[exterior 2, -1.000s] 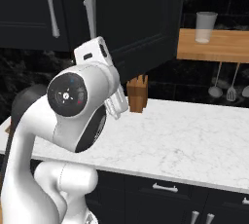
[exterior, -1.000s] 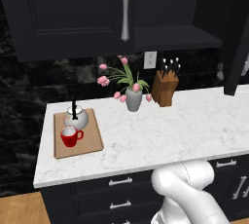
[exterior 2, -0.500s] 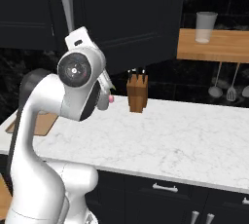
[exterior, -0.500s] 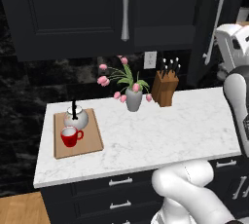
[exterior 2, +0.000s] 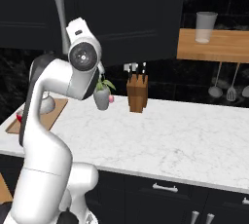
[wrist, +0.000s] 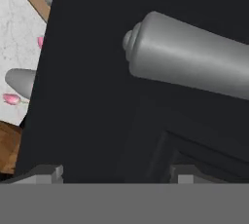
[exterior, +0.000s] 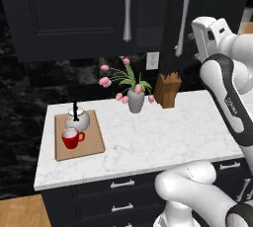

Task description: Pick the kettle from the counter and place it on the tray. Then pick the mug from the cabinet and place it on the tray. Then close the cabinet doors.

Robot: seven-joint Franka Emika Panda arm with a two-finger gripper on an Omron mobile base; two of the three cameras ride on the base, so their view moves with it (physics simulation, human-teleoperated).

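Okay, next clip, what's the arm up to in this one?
The white arm is raised at the black upper cabinet, its gripper up against the right-hand black panelled door, close to that door's long silver handle. That door looks not quite flush with its neighbour. The squat silver kettle and the small red mug both sit on the light-brown wooden tray on the white marble counter.
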